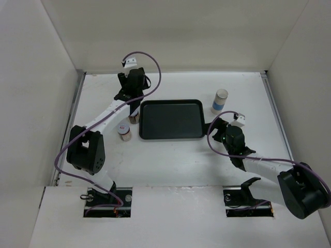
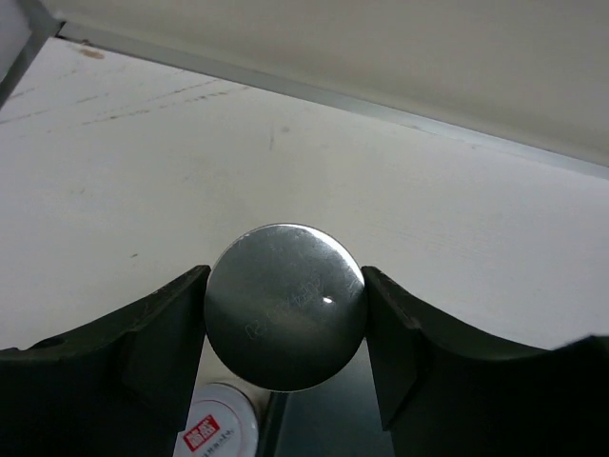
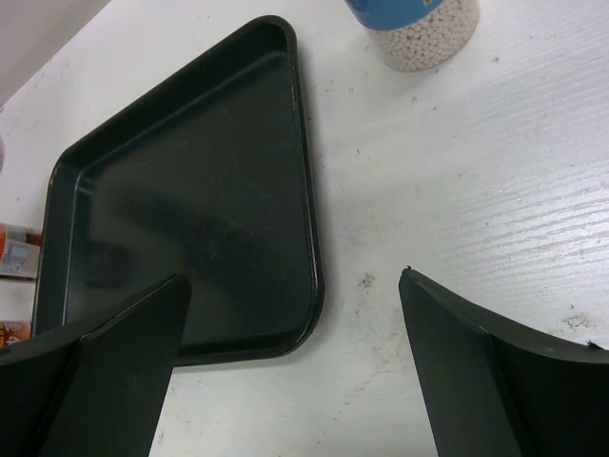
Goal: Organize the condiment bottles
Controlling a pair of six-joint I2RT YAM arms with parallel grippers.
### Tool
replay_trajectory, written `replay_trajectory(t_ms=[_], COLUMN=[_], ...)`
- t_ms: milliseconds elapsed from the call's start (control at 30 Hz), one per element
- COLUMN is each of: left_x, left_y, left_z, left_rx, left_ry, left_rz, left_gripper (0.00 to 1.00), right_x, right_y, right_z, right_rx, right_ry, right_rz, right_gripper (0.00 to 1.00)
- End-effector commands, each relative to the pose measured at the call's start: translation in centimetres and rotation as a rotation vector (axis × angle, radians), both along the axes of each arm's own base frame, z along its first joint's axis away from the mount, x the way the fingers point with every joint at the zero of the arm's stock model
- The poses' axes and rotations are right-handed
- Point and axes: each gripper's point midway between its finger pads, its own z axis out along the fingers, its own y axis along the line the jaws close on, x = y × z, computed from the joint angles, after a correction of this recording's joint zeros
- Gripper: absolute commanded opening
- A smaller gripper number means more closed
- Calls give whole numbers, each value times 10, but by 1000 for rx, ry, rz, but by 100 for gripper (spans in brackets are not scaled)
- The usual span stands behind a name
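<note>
Desk (image 1: 170, 165) of white board carries a black tray (image 1: 170, 121) at its middle. Left pincer (image 2: 285, 278) is closed partway on a bottle, one finger pressed to each side. This held bottle (image 2: 285, 307) shows only its round silvery top, which fills the gap between the fingers, so its body cannot be told. Right pincer (image 3: 293, 278) gapes wide with nothing in it, just beside the tray's right rim, with the tray at its 9 o'clock in the overhead view. Whitish bottle (image 1: 219, 101) with a blue band stands upright at the right pincer's 12 o'clock, apart from it. Capped brown bottle (image 1: 124, 133) stands at the tray's 8 o'clock, near its left rim. Second brown bottle (image 1: 133, 119) sits just beside that rim, partly hidden by the left arm (image 1: 111, 111). In the left wrist view a white cap (image 2: 221, 430) shows at the held bottle's 7 o'clock.
</note>
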Motion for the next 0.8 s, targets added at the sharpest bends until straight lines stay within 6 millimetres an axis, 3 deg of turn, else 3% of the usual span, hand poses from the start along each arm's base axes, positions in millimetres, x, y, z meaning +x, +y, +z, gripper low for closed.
replay_trajectory(t_ms=[0, 200, 367, 533, 767], left_x=[-4, -23, -25, -23, -28], left_y=[-29, -84, -108, -120, -119], left_z=[89, 50, 15, -13, -42], left_rx=[-80, -96, -127, -142, -120], left_ry=[-224, -145, -83, -23, 33], left_rz=[-54, -167, -208, -236, -241], left_gripper=[38, 38, 38, 44, 68], right_x=[11, 10, 10, 11, 10], right_y=[11, 10, 9, 8, 7], right_z=[32, 32, 32, 34, 33], right_rx=[34, 33, 29, 24, 22], right_ry=[-93, -98, -99, -103, -102], right_rz=[20, 18, 13, 10, 6], right_gripper=[98, 98, 98, 98, 98])
